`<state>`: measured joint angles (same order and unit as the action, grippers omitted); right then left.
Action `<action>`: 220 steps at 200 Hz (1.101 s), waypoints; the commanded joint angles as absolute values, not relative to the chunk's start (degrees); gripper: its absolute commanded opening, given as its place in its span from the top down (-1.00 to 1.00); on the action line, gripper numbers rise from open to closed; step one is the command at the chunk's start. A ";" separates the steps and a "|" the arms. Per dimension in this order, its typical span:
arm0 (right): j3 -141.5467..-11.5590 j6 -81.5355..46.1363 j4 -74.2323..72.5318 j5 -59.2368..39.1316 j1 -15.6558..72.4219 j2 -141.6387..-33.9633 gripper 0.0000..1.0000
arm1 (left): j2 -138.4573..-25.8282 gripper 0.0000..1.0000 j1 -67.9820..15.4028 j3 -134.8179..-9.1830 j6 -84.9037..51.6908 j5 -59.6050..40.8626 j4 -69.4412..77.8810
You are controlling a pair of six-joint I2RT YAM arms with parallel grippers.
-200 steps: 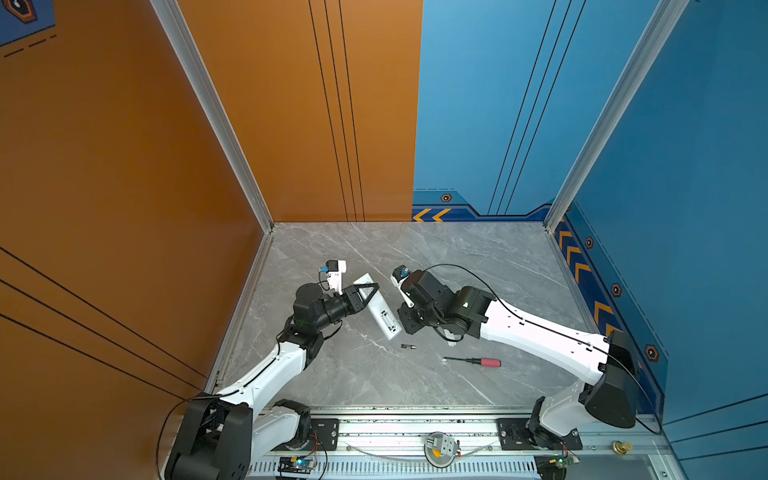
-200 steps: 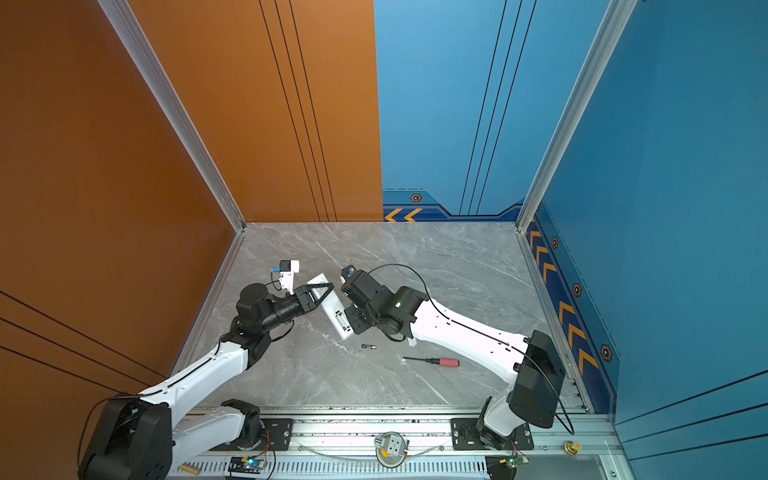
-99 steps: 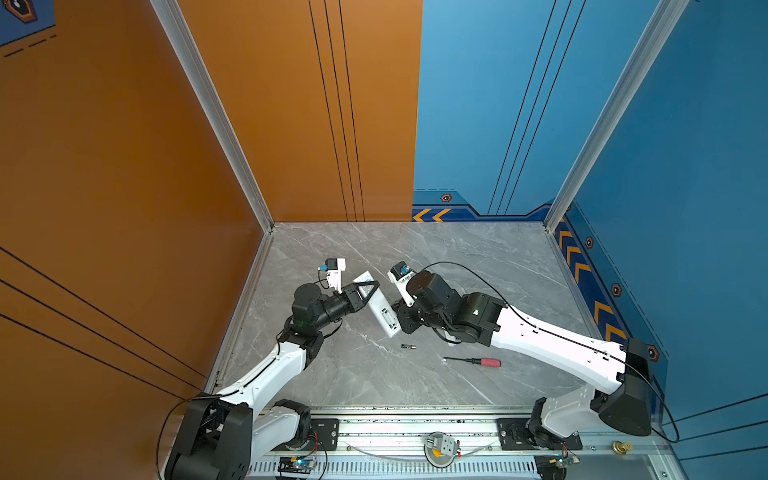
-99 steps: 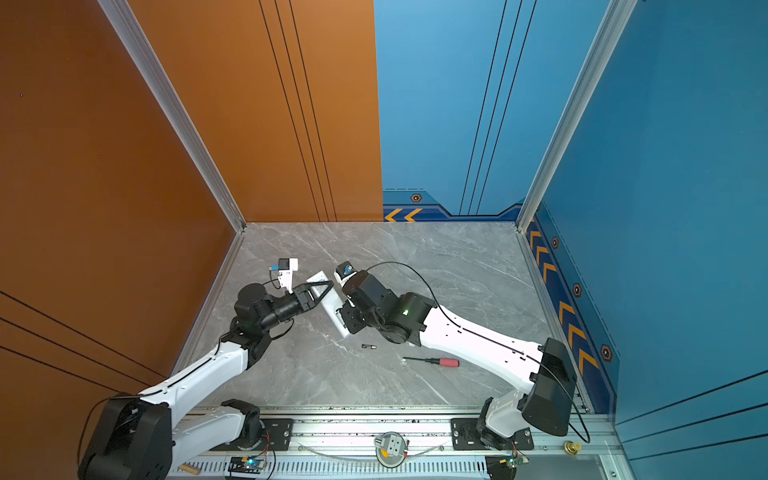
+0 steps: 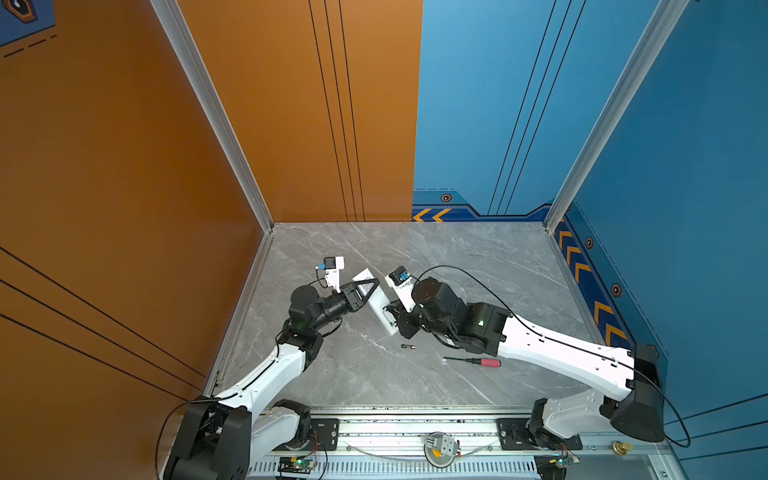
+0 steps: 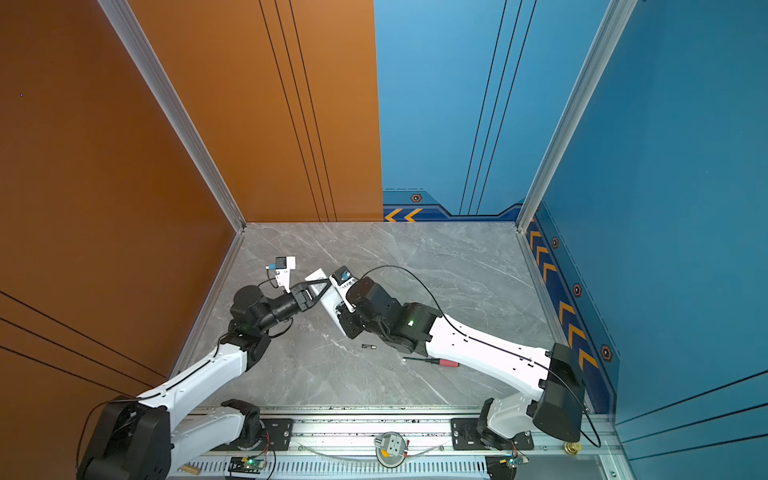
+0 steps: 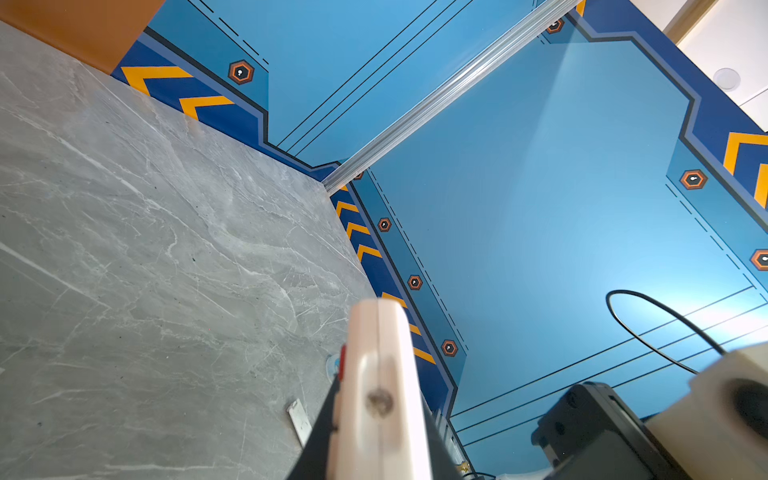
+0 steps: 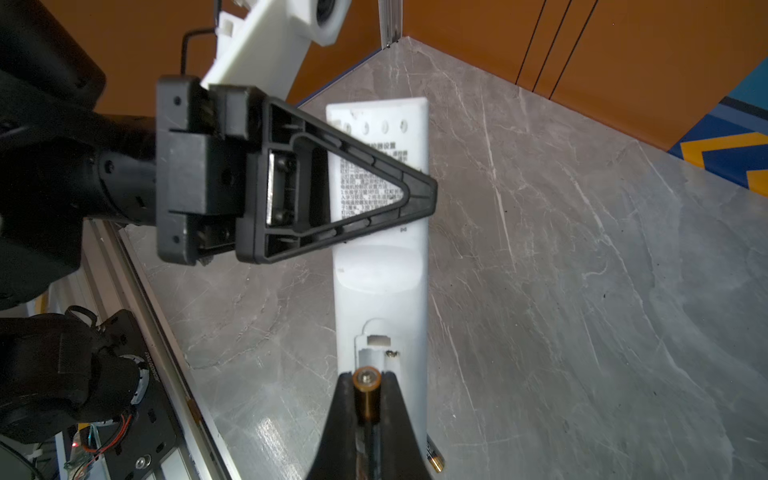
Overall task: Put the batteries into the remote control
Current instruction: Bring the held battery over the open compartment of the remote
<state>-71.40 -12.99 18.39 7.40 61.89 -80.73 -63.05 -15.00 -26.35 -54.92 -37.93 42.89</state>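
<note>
The white remote control (image 5: 376, 303) (image 6: 328, 297) is held off the table, back side up, with my left gripper (image 5: 368, 287) (image 6: 319, 286) shut across its upper part (image 7: 380, 399). In the right wrist view the remote control (image 8: 380, 266) shows printed text and an open battery compartment (image 8: 376, 349) at its near end. My right gripper (image 8: 366, 380) (image 5: 395, 316) is shut on one of the batteries (image 8: 366, 399), gold end forward, right at the compartment's mouth. A second battery (image 5: 408, 345) (image 6: 369, 346) (image 8: 434, 457) lies on the table just below the remote.
A red-handled screwdriver (image 5: 478, 362) (image 6: 436, 362) lies on the grey marble table under the right forearm. A small flat white piece (image 7: 299, 419) rests on the table beneath the right wrist. Orange and blue walls enclose the table, and a metal rail (image 5: 415, 428) runs along the front.
The right arm's forearm and elbow have swung slightly to the right while its gripper stays at the remote's near end. The left arm and the remote have risen slightly.
</note>
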 commanded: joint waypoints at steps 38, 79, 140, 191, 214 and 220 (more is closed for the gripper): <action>-68.78 -10.06 12.28 8.26 63.18 -79.02 1.00 | -62.05 1.00 -15.28 -26.34 -56.73 -40.14 47.24; -67.46 -9.13 10.01 8.92 63.74 -78.66 1.00 | -61.83 1.00 -15.25 -26.67 -57.47 -40.56 47.78; -65.81 -8.27 6.98 9.77 63.94 -78.33 1.00 | -61.18 1.00 -15.47 -26.92 -58.15 -41.19 48.60; -64.10 -8.22 4.90 11.07 63.95 -77.85 1.00 | -61.26 1.00 -15.52 -26.71 -59.02 -41.41 50.71; -63.43 -8.13 4.36 11.75 64.11 -77.54 1.00 | -61.26 1.00 -15.64 -26.52 -59.37 -41.59 51.36; -63.29 -8.17 4.30 12.01 63.98 -77.42 1.00 | -61.26 1.00 -15.59 -26.44 -59.58 -41.62 51.85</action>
<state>-64.51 -8.75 6.72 9.43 63.75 -79.55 -62.30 -15.07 -26.35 -58.61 -40.18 47.88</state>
